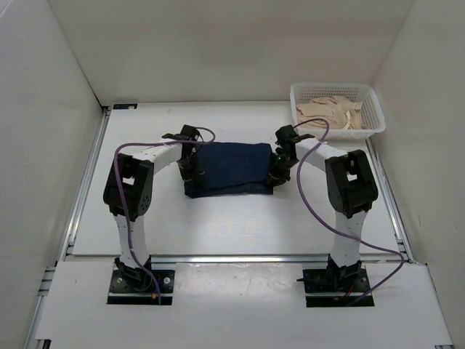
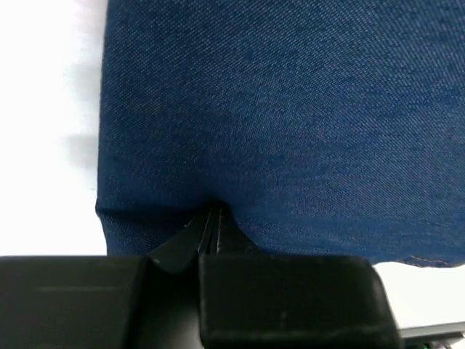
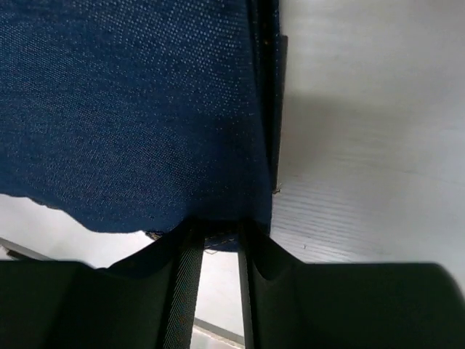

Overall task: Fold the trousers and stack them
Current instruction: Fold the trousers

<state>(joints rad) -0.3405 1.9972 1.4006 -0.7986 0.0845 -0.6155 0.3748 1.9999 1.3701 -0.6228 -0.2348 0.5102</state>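
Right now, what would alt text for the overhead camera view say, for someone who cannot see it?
Folded dark blue jeans lie centred on a white table, with the left end effector at their left edge and the right end effector at their right edge. A white basket of beige cloth stands at the far right corner.

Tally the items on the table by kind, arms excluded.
Folded dark navy denim trousers: 1
White plastic lattice basket: 1
Beige cloth heap in the basket: 1 (separate pieces can't be told apart)
Total: 3
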